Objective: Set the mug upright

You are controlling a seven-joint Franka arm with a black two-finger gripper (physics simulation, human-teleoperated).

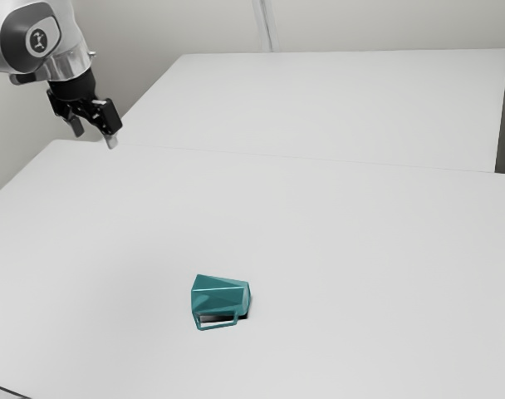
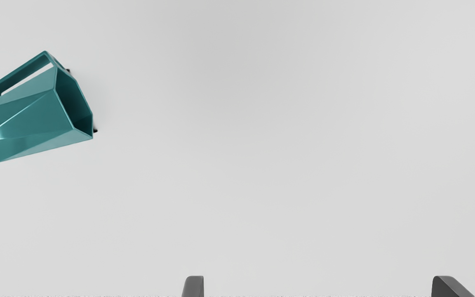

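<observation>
Gripper (image 1: 95, 138) at the exterior view's upper left, fingers spread, nothing between them. Mug (image 1: 221, 296) on its side on the table (image 1: 360, 249), below centre, handle (image 1: 218, 325) toward the frame's bottom. Reach job first, I judge: cross high, line fingers across the body, clear the handle, descend straight, pinch squarely before tipping.

Faceted teal mug (image 2: 27, 119), on its side on the pale table (image 1: 360, 266), angular handle (image 2: 19, 74) out sideways.
</observation>
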